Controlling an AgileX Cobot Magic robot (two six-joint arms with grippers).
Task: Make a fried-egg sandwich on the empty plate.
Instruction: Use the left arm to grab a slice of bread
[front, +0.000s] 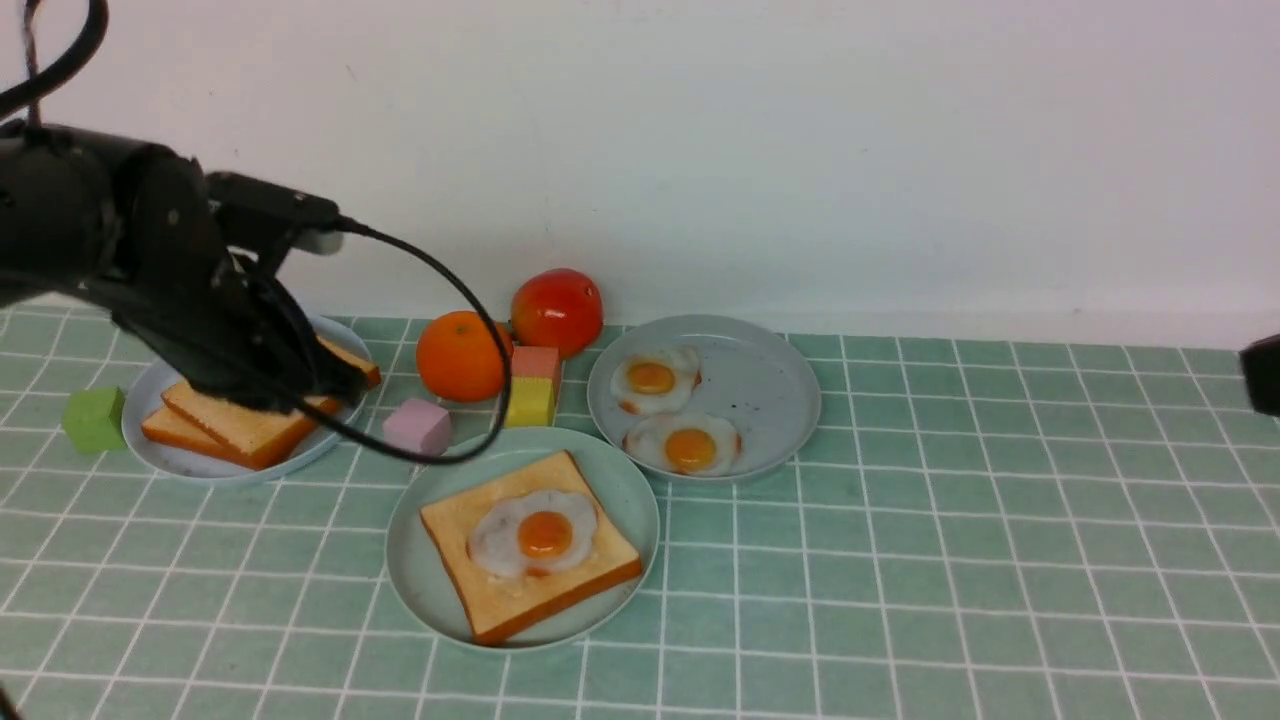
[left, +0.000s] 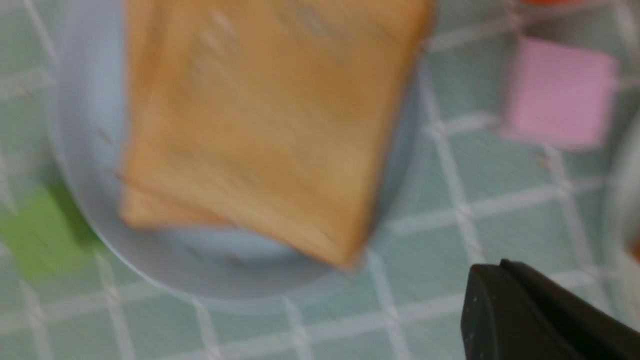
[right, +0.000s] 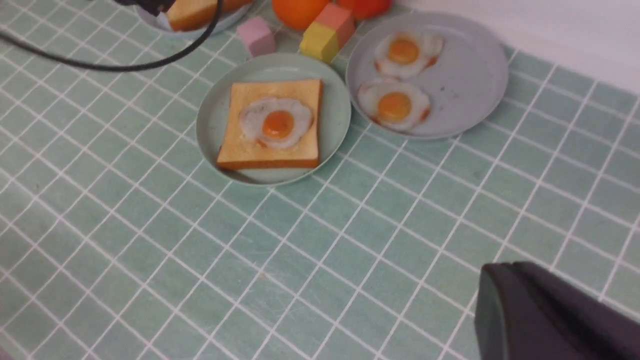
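Currently I log:
- The mint-green plate (front: 425, 590), front centre, holds 1 toast slice (front: 480, 590) with 1 fried egg (front: 535, 535) on top.
- My left gripper (front: 325, 385) is closed at the stacked toast slices (front: 230, 430) on the blue-grey plate (front: 190, 465); I cannot tell if it grips one.
- My right gripper (right: 545, 315) is far right; its fingers are closed.

Tiled table (front: 1000, 560) carries an orange (front: 462, 355) just beside a tomato (front: 557, 310). Salmon block (front: 536, 362) touches yellow block (front: 529, 401). Pink cube (front: 417, 425) lies near. Green cube (front: 94, 419) sits at far left.
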